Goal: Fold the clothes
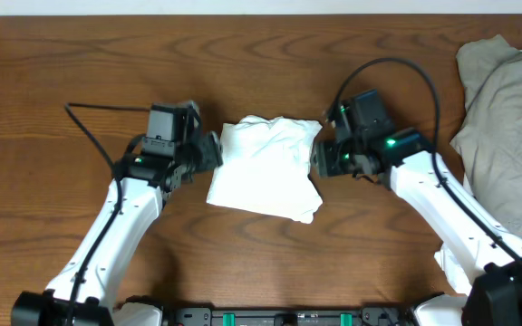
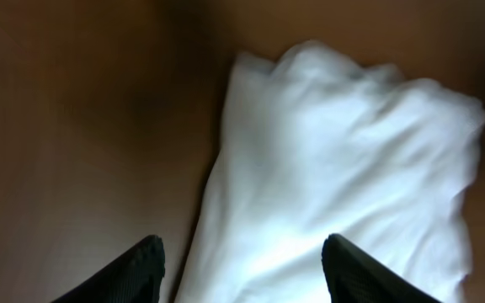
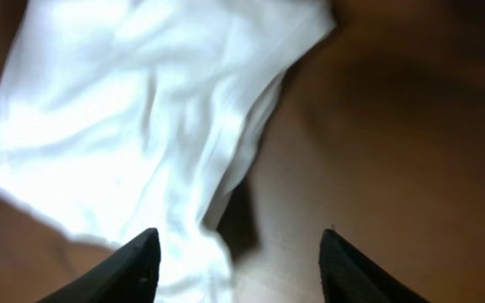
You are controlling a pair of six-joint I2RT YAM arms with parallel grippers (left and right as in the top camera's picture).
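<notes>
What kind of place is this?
Likely a robot test bench: white left arm and right arm flank a folded white garment on a brown wooden table, a beige garment heaped aside.

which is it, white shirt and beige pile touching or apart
Apart. The overhead view shows bare table between the white shirt and the beige pile at the right edge.

Wood-grain desk [image 1: 261,54] here, brown and bare across most of its top. Lying at its middle is a white garment [image 1: 265,167], bunched into a rough rectangle with rumpled edges. Over at the right edge a beige garment [image 1: 506,127] sits in a loose heap, well apart from it.
</notes>
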